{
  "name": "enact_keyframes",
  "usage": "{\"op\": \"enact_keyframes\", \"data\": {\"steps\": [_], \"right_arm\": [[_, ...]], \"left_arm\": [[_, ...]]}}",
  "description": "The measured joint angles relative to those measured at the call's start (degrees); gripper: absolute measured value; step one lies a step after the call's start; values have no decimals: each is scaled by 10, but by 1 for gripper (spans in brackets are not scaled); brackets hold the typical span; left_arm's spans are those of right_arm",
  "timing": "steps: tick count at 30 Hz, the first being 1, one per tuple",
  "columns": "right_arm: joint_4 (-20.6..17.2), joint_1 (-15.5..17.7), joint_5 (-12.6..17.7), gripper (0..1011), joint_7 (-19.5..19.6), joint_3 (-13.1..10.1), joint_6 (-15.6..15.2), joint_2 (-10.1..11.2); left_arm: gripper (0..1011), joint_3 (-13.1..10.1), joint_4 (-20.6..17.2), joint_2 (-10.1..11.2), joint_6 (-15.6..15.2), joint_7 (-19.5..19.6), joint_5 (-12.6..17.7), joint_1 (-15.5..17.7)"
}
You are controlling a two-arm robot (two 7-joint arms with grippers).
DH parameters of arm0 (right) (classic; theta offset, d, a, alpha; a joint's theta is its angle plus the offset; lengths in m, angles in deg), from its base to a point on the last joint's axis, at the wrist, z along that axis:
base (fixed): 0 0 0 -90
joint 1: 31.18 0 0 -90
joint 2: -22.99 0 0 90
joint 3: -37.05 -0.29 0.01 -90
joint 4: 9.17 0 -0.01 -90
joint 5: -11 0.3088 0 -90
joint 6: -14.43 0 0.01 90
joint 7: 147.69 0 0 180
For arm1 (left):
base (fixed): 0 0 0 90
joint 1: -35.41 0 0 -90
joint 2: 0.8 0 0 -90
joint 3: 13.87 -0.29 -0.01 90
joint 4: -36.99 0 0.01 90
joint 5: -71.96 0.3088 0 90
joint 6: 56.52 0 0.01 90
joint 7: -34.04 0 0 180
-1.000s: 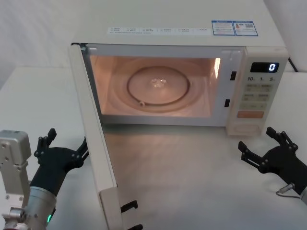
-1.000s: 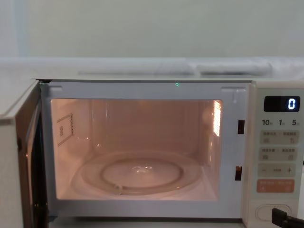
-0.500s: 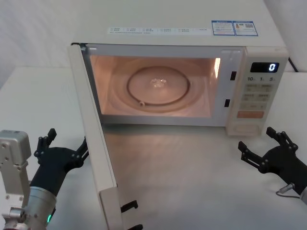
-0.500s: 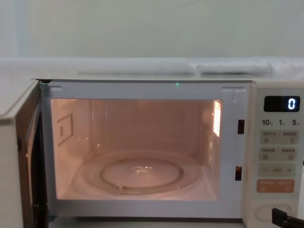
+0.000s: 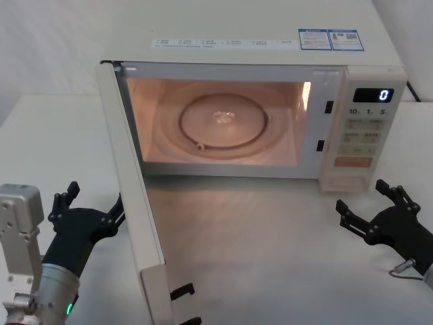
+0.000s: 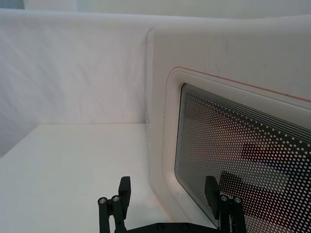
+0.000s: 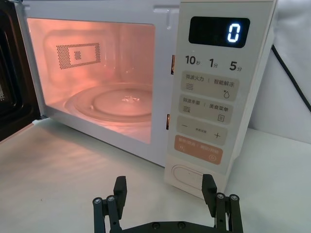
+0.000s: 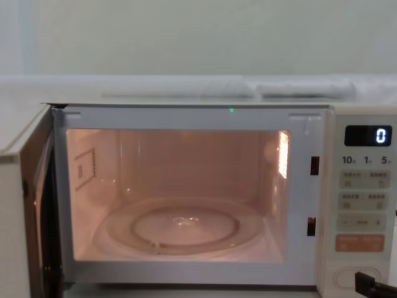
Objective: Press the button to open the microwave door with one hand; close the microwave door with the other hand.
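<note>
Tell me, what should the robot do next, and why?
Probably push the microwave door shut with the left gripper: the door stands wide open, that open gripper sits beside its outer face, and the right gripper is clear of the button.

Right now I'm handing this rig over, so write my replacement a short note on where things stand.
Left gripper: open, low on the table just outside the microwave door.
Right gripper: open, holding nothing, on the table in front of the control panel, short of the button.
Door stands swung wide open, cavity lit, turntable bare.
Done: button pressed, door opened.
Left: left gripper pushes the door shut.
</note>
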Motion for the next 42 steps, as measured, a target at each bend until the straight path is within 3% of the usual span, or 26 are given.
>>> {"op": "enact_keyframes", "data": {"steps": [12,17,24,42], "right_arm": [[0,0,0,1000,0,0,0,0],[0,0,0,1000,0,0,0,0],[0,0,0,1000,0,0,0,0],[0,0,0,1000,0,0,0,0]], "left_arm": [[1001,0,0,0,0,0,0,0],[927,0,0,0,0,0,0,0],[734,0,0,0,0,0,0,0],[127,0,0,0,0,0,0,0]]}}
